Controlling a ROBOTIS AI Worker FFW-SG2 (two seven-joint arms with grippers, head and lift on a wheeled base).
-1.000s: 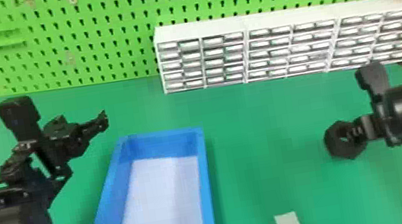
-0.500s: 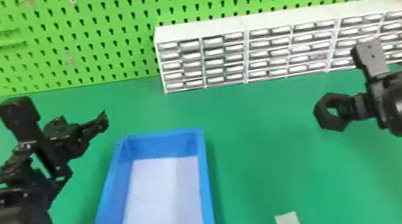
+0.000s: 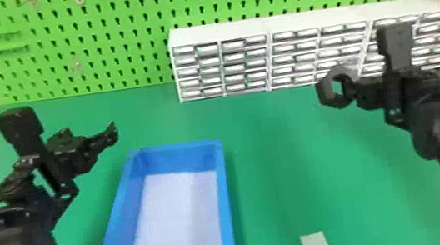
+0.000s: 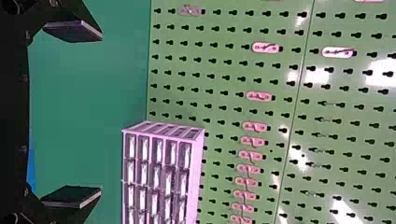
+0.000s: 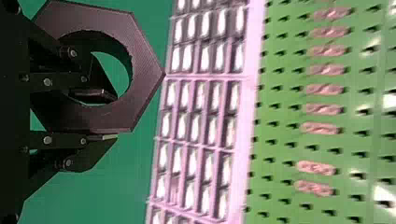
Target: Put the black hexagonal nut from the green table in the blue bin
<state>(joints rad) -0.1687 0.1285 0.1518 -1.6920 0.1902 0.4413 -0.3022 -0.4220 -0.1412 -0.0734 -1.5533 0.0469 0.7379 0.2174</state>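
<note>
Right hand (image 5: 102,115): clamped on the nut (image 5: 147,74), one finger through its hole. Nut: raised higher above your tabletop (image 3: 284,190) than a moment ago, right of the bin (image 3: 223,199). Outstanding, for you: leftward carry, release.

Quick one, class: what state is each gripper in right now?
Left gripper: open, holding nothing.
Right gripper: closed on the black hexagonal nut, one finger through its hole, the other against its outside.
</note>
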